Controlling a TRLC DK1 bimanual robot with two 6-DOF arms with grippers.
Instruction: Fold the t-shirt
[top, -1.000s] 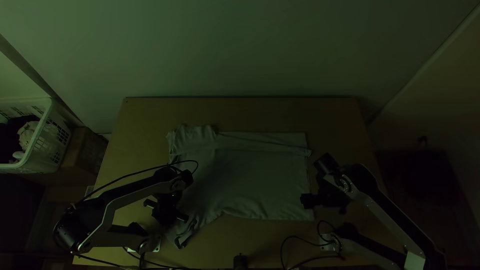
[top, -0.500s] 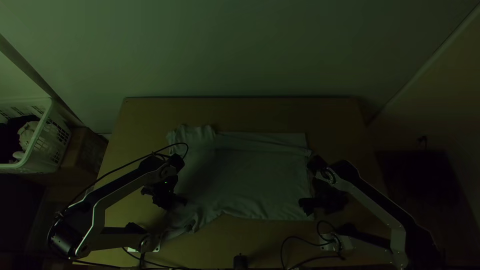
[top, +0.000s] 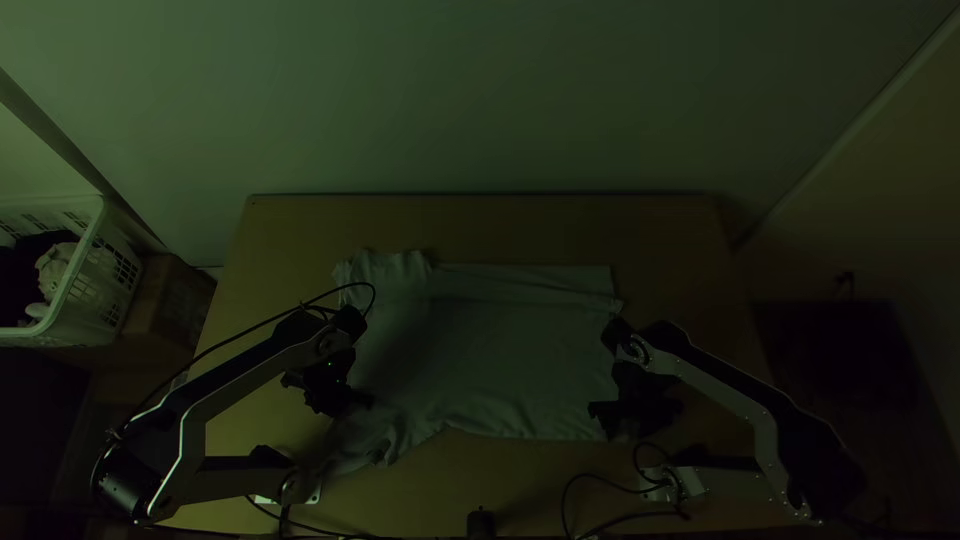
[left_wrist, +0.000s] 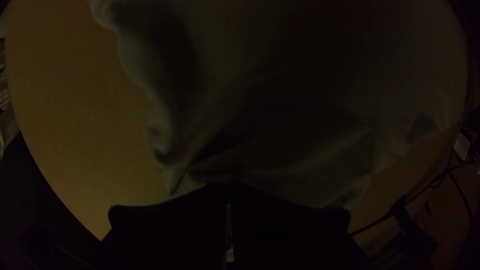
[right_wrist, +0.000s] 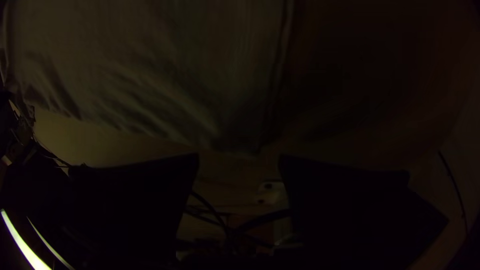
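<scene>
The pale t-shirt (top: 500, 360) lies spread on the table, with a strip folded over along its far edge and its near left part bunched. At that near left part is my left gripper (top: 347, 402). In the left wrist view, creases of the t-shirt (left_wrist: 300, 180) run to my left gripper (left_wrist: 230, 197), whose fingers are together on the cloth. Over the shirt's near right corner is my right gripper (top: 604, 418). In the right wrist view my right gripper (right_wrist: 239, 162) stands open, the corner of the t-shirt (right_wrist: 150, 60) just beyond its fingertips.
Bare wood of the table (top: 480, 228) shows beyond and around the shirt. Cables (top: 600, 488) loop near the right arm's base. A small black object (top: 481, 522) stands at the near edge. A white basket (top: 100, 275) with cloth is off to the left.
The left arm has drawn back a little to the left, and the shirt's near left corner has pulled in under its gripper. The right gripper has moved left and slightly toward the near edge.
</scene>
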